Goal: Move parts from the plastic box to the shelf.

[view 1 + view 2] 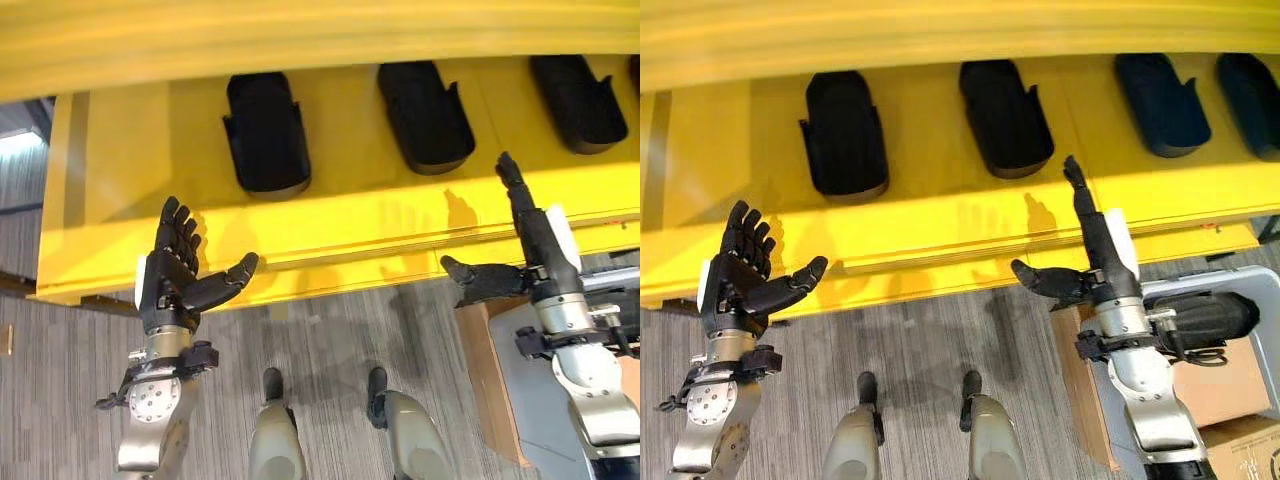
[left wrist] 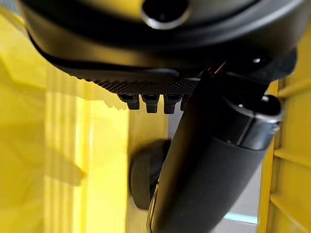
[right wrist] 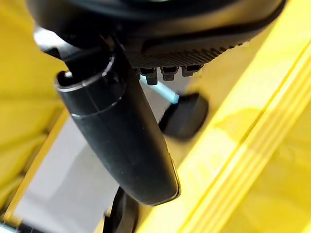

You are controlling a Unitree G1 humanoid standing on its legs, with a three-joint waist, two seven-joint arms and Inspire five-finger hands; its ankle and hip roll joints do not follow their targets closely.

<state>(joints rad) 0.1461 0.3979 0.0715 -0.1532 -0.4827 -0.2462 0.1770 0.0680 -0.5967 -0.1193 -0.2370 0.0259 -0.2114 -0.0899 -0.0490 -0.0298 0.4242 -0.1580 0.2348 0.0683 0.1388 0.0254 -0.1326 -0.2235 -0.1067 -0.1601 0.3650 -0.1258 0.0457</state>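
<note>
several black moulded plastic parts lie in a row on the yellow metal shelf [image 1: 970, 215], spaced apart: first part [image 1: 844, 133] nearest the left side, second part [image 1: 1005, 118] mid, third part [image 1: 1162, 105] further right, w/ a fourth part [image 1: 1252, 100] at the right edge. another black part [image 1: 1200, 318] lies in the light grey plastic box [image 1: 1260, 290] at the lower right, beside the right arm, w/ brown cardboard boxes [image 1: 1220, 385] next to and below it.

left hand [image 1: 738, 283] is held up in front of the shelf's front lip, below and a bit left of the first part, not touching it; fingers straight, thumb spread out to the side, holding nothing. right hand [image 1: 1095, 262] is raised below the gap between second and third parts, fingers straight and pointing up toward the shelf, thumb out sideways, also empty. both hands are apart from the parts.

grey striped carpet floor [image 1: 920, 345] lies under the shelf.
</note>
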